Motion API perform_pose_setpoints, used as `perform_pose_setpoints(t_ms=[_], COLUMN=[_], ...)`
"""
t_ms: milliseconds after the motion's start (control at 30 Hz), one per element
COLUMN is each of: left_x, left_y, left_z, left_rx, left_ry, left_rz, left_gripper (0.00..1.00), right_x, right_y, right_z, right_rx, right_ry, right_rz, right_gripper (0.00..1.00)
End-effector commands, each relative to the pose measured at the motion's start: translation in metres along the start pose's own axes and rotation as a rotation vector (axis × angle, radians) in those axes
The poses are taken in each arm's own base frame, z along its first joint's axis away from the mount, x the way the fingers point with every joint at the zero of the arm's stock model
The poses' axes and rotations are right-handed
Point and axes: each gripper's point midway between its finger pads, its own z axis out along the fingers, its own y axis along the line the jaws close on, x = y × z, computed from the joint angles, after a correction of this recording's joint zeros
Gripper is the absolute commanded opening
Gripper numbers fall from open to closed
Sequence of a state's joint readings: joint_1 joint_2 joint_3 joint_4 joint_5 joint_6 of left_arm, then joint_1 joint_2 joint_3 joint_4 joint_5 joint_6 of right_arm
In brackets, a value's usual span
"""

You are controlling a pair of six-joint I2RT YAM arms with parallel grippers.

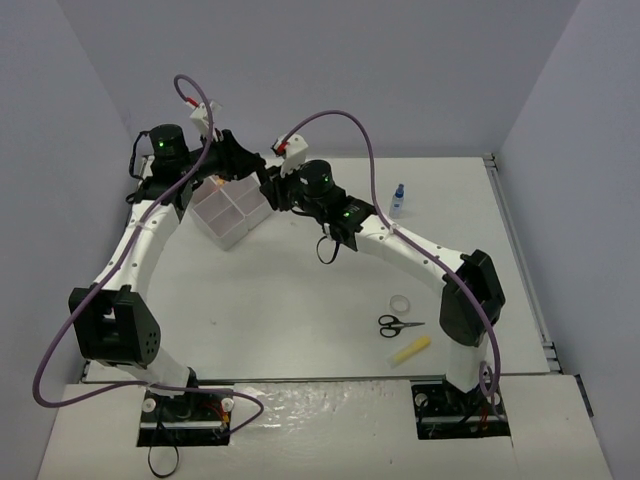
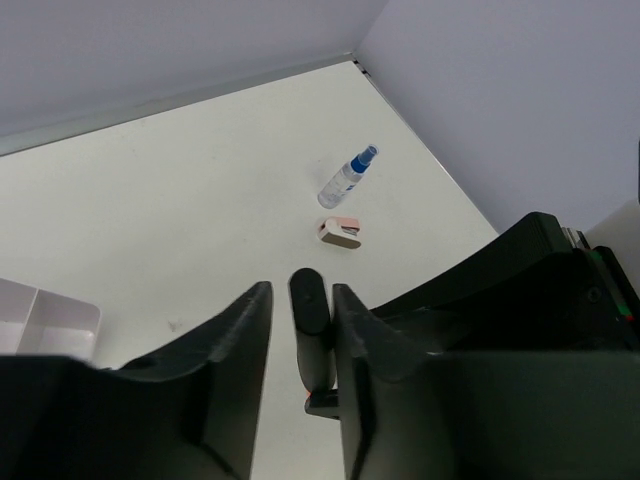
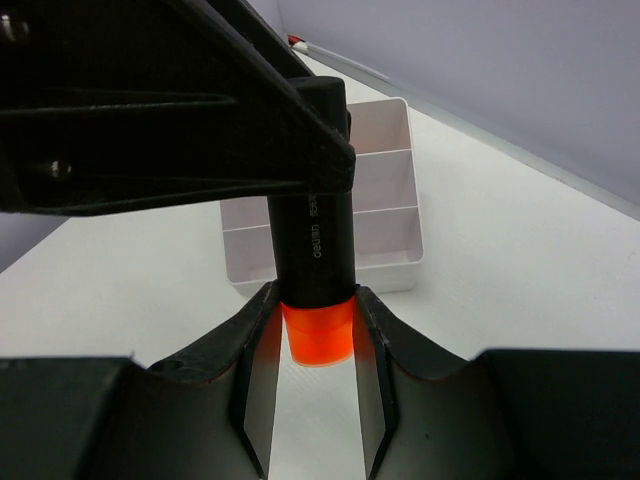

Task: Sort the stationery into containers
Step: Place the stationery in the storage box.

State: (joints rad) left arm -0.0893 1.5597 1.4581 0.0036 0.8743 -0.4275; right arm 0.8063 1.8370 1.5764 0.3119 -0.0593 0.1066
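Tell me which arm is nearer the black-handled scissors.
Right. The right arm has its elbow just to the right of the scissors; the left arm stands far off to their left.

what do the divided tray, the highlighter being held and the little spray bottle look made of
The tray looks like white plastic, faintly translucent, with thin smooth walls. The highlighter has a hard black plastic barrel, satin, with printed lettering; its orange end looks glossy plastic. The bottle has a clear body, likely plastic though glass is possible; its blue top looks plastic.
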Motion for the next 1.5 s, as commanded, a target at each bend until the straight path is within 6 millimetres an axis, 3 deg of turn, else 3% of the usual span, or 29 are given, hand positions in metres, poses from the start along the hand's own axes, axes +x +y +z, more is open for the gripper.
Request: perform_pose_setpoints(t_ms=[0, 67, 233, 267, 300, 333, 367, 400, 500, 600, 867, 1033, 1133, 1367, 1467], left_x=[-0.015, -0.014, -0.011, -0.010, -0.009, -0.008, -0.008, -0.010, -0.011, -0.022, -0.071, -0.082, -0.080, -0.080, -0.080], left_y=[-0.004, -0.003, -0.001, 0.000, 0.001, 0.002, 0.003, 0.005, 0.015, 0.030, 0.110, 0.159, 0.178, 0.199, 0.208], left_z=[-0.001, 0.000, -0.001, -0.001, -0.001, -0.001, -0.002, -0.002, -0.006, -0.008, -0.002, 0.006, 0.015, 0.031, 0.035], left_rx=[-0.010, -0.012, -0.018, -0.023, -0.031, -0.037, -0.043, -0.052, -0.109, -0.169, -0.398, -0.491, -0.505, -0.497, -0.504], left_ry=[-0.049, -0.047, -0.043, -0.043, -0.040, -0.035, -0.032, -0.033, -0.023, -0.045, -0.155, -0.201, -0.216, -0.248, -0.245], left_rz=[0.095, 0.096, 0.106, 0.106, 0.107, 0.113, 0.121, 0.132, 0.167, 0.214, 0.376, 0.450, 0.480, 0.558, 0.564], left_gripper=[0.16, 0.03, 0.00, 0.00, 0.00, 0.00, 0.00, 0.00, 0.00, 0.00, 0.00, 0.00, 0.00, 0.00, 0.00], right_x=[-0.062, -0.059, -0.048, -0.045, -0.043, -0.044, -0.045, -0.044, -0.046, -0.048, -0.039, -0.038, -0.028, -0.027, -0.024], right_y=[0.014, 0.016, 0.018, 0.020, 0.021, 0.021, 0.020, 0.019, 0.013, 0.005, -0.019, -0.033, -0.054, -0.106, -0.120], right_z=[-0.003, -0.003, 0.002, 0.003, 0.004, 0.005, 0.005, 0.005, -0.001, -0.011, -0.046, -0.076, -0.093, -0.139, -0.156], right_rx=[-0.039, -0.044, -0.061, -0.072, -0.080, -0.078, -0.074, -0.068, -0.044, -0.014, 0.063, 0.123, 0.212, 0.420, 0.428], right_ry=[-0.177, -0.169, -0.145, -0.136, -0.128, -0.129, -0.130, -0.126, -0.133, -0.138, -0.106, -0.104, -0.094, -0.129, -0.137], right_rz=[0.011, 0.008, 0.011, 0.010, 0.009, 0.018, 0.023, 0.024, 0.012, 0.002, -0.017, -0.026, -0.004, 0.135, 0.189], right_gripper=[0.00, 0.00, 0.00, 0.06, 0.18, 0.43, 0.57, 0.59, 0.87, 0.99, 1.00, 1.00, 1.00, 1.00, 1.00])
